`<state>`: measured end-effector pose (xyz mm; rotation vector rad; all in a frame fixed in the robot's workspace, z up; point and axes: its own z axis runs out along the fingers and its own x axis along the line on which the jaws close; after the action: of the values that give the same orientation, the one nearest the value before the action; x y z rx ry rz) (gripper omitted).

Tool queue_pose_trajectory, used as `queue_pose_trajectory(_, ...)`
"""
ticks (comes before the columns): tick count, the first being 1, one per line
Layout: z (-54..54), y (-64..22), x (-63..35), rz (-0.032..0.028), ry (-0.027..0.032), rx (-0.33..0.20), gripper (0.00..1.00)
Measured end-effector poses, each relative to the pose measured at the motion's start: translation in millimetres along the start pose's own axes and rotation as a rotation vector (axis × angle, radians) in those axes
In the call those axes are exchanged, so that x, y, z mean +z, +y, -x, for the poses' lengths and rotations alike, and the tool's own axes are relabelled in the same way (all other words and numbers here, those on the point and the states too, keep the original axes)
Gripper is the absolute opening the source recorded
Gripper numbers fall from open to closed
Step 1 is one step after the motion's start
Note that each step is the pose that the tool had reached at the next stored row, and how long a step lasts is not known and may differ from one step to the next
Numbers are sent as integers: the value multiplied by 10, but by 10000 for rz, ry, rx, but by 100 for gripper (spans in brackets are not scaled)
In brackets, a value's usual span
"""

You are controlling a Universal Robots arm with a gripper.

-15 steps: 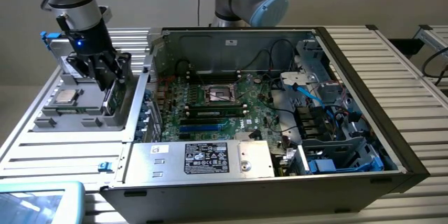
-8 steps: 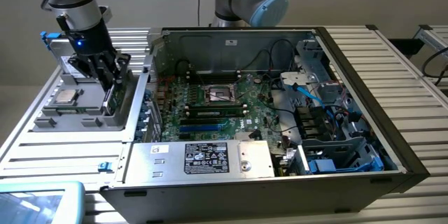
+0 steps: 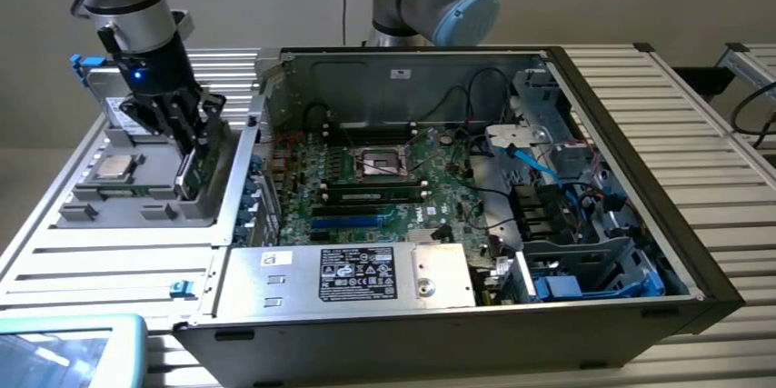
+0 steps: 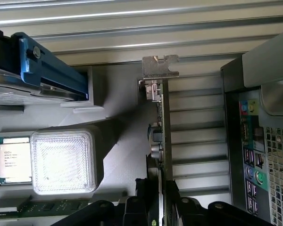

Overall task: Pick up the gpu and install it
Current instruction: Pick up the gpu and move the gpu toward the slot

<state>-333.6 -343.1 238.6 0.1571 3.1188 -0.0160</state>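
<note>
The gpu (image 3: 194, 168) stands on edge in a slot of the grey holder tray (image 3: 91, 211), at the exterior view's left beside the open computer case. My gripper (image 3: 185, 138) reaches straight down onto it. In the wrist view the gpu (image 4: 161, 122) appears edge-on, a thin green card with its silver bracket (image 4: 160, 67) at the far end. My gripper (image 4: 159, 200) straddles the near end, and its black fingers (image 4: 142, 190) press against both faces of the card. The card still sits in its slot.
The open computer case (image 3: 606, 70) holds the motherboard (image 3: 363, 179) and a silver power supply (image 3: 352, 274). A processor chip (image 3: 115, 167) lies in the holder tray next to the gpu. A blue drive carrier (image 4: 47, 66) and the case's rear ports (image 4: 254, 155) flank the card.
</note>
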Motion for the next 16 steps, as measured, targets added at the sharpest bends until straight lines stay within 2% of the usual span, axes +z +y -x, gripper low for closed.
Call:
queue_pose_trajectory(2,1,0,-38,2,-4,0,27)
queue_pose_trajectory(16,-3,-2,-676,2,-15,-1,27)
